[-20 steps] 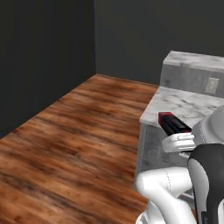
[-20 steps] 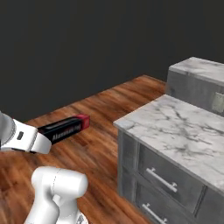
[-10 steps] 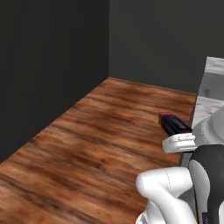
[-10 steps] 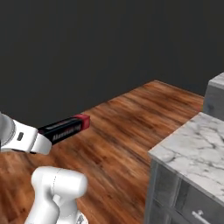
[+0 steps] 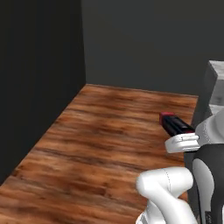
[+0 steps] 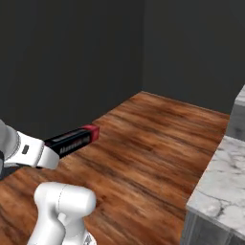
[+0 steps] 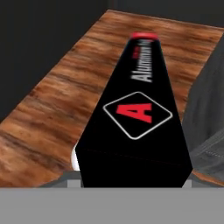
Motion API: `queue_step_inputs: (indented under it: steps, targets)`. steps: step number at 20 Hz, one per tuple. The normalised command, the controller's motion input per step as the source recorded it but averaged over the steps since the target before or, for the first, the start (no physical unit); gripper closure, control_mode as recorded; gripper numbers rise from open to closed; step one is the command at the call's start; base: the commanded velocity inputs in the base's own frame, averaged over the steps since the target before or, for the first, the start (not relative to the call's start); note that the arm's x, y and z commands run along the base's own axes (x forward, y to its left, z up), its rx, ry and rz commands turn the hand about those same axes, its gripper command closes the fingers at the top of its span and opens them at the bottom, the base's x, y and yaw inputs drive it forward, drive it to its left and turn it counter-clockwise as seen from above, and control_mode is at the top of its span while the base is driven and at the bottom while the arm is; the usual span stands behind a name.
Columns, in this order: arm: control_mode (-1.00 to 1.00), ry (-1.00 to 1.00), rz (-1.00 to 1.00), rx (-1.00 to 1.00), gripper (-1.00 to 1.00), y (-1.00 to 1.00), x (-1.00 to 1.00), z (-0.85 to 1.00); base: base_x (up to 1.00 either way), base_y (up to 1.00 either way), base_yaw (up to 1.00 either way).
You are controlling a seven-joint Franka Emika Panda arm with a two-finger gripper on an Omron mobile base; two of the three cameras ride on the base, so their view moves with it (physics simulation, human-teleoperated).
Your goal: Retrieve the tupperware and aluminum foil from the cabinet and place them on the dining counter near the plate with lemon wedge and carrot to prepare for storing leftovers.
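Observation:
The aluminum foil (image 5: 176, 124) is a long black carton with a red far end. It is carried level in the air above the wooden floor, red end pointing away from the arm. My gripper (image 5: 182, 141) is shut on its near end, and the carton hides the fingertips. From the right base view the aluminum foil (image 6: 72, 141) sticks out to the right of the white hand of the gripper (image 6: 47, 154). In the hand view the aluminum foil (image 7: 139, 109) runs up the middle, with a red "A" logo and pale lettering on top.
A marble-topped counter corner (image 6: 222, 189) stands at the right, and its grey side (image 5: 211, 89) rises right of the arm. Brown wooden floor (image 5: 105, 135) stretches ahead to dark walls (image 6: 72, 57) meeting in a corner.
The whole picture has shifted: the base has moved, so the marble counter slid off to the right and more floor and wall show. The carton stays in the gripper as before.

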Motion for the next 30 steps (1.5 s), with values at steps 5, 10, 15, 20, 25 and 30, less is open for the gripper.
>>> queue_step_inputs:
  steps: [5,10,15,20,25,30]
  targets:
    - [1.00,0.00,0.00,0.00,1.00,0.00,0.00,0.00,1.00,0.49,-0.48]
    - [1.00,0.00,0.00,0.00,1.00,0.00,0.00,0.00,1.00,0.49,-0.44]
    - [1.00,0.00,0.00,0.00,1.00,0.00,0.00,0.00,1.00,0.49,-0.42]
    - [1.00,0.00,0.00,0.00,1.00,0.00,0.00,0.00,1.00,0.49,-0.42]
    - [1.00,0.00,0.00,0.00,1.00,0.00,0.00,0.00,1.00,0.45,-0.47]
    - [1.00,0.00,0.00,0.00,1.00,0.00,0.00,0.00,1.00,0.46,-0.48]
